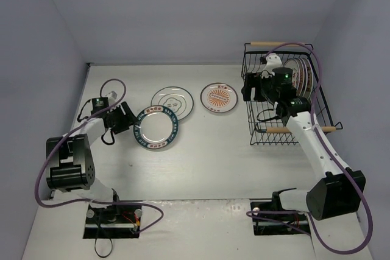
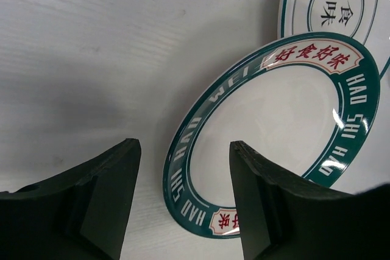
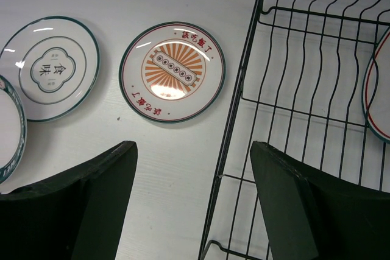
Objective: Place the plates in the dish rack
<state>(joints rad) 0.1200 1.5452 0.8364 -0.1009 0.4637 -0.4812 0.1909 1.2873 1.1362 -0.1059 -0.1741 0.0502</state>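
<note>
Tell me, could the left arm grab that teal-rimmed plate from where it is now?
Probably yes. The left gripper hangs open at the near rim of the teal-rimmed plate, and nothing stands between them. The plate lies low on the table, so slipping a finger under its rim could be the hard part.

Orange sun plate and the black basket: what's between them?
Nothing, just bare table between the orange sun plate and the dish rack; the right wrist view shows it.

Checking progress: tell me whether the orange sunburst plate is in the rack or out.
Out. The sunburst plate lies flat on the table, beside the rack and outside its wire wall.
</note>
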